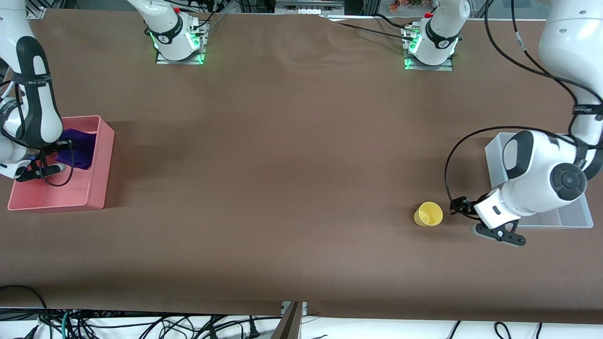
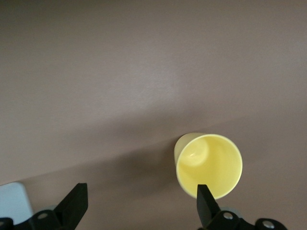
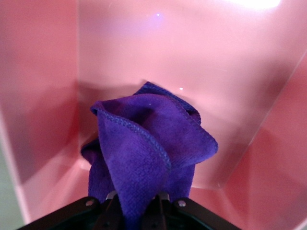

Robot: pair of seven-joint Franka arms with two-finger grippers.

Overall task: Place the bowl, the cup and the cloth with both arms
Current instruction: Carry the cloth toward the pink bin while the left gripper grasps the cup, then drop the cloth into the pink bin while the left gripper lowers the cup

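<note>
A: Where's the cloth (image 3: pixel 148 153)?

B: Pinched in the right end effector (image 3: pixel 136 211), fingers pressed on its bunched folds. It hangs inside the pink bin (image 1: pixel 96 160) at the right arm's end of the bench (image 1: pixel 282 141), near the edge.

A: And the cup (image 1: pixel 428 214)?

B: Upright on the bench toward the left arm's end, just beside the left end effector (image 2: pixel 139 203), close to the clear bin (image 1: pixel 572 219) that sits by that end's edge.

A: Is the left end effector holding it?

B: No. Its fingers (image 2: pixel 74 203) are spread wide, well above the bench, with the cup's rim just past one fingertip in the left wrist view.

A: The bowl?

B: I can't see it in any view.
</note>
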